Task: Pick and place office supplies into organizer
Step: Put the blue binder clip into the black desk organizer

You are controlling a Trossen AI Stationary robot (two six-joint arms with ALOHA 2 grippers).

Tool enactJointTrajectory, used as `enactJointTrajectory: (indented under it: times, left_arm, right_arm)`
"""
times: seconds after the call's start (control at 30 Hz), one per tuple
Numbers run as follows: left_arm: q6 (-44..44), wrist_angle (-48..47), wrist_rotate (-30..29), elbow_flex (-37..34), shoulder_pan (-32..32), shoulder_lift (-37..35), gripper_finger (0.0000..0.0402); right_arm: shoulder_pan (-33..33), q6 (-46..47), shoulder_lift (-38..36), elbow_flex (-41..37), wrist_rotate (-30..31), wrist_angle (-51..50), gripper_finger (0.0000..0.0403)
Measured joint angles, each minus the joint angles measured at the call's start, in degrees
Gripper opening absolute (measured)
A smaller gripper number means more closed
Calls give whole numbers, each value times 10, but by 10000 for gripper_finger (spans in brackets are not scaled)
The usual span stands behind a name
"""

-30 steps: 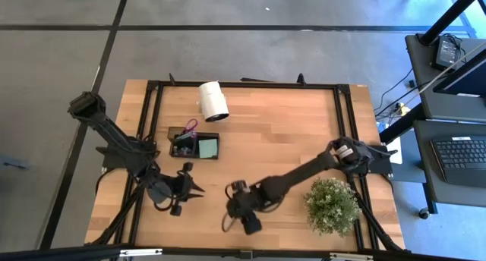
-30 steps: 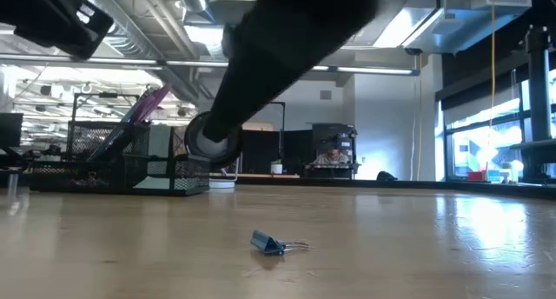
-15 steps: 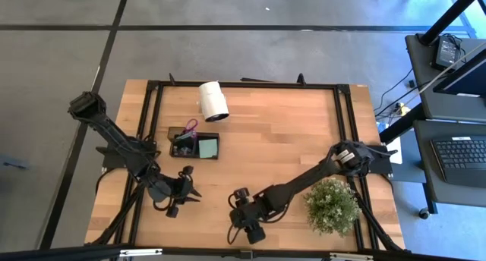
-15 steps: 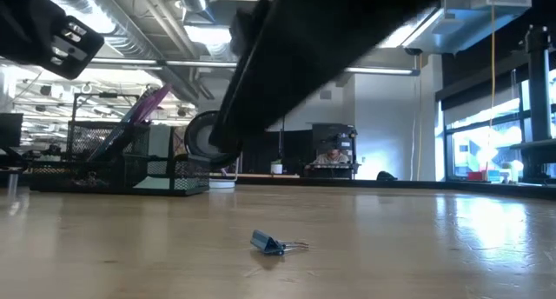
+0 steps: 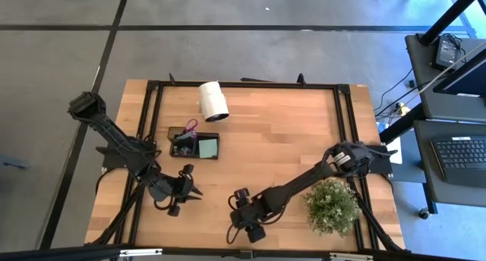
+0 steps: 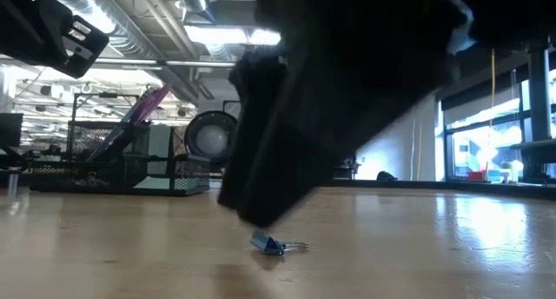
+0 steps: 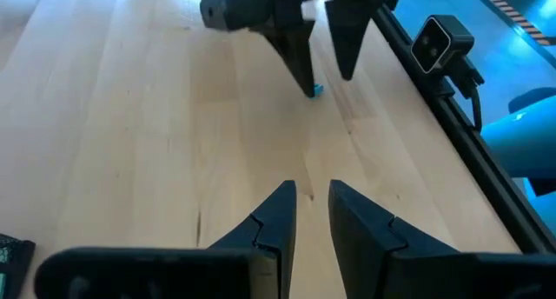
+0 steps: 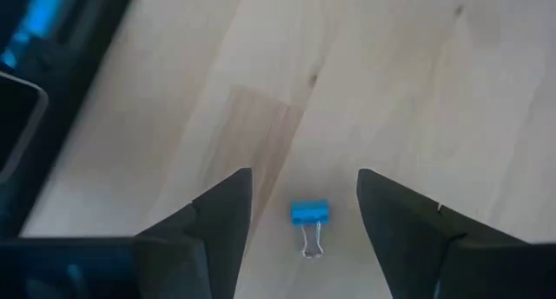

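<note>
- High view: the organizer (image 5: 194, 143) already holds scissors and a sticky pad; right gripper (image 5: 231, 231) hangs near the table's front edge.
- Low view: the blue binder clip (image 6: 269, 243) lies loose on the wood, not yet gripped.
- Right wrist view: fingers spread wide, straddling the clip.
- Left wrist view: left gripper (image 7: 311, 199) nearly closed, empty, waiting nearby.
</note>
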Motion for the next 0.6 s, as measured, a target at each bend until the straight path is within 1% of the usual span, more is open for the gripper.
enactJointTrajectory:
  times: [0.17,0.5,0.6]
  left_arm:
    - [-1,0,0,0,0,0,65]
    - [-1,0,0,0,0,0,65]
    - [-1,0,0,0,0,0,65]
  right_arm:
    - [0,1,17,0,0,-15,213]
    - [-1,3,17,1,0,-31,212]
    - [-1,3,17,1,0,-35,204]
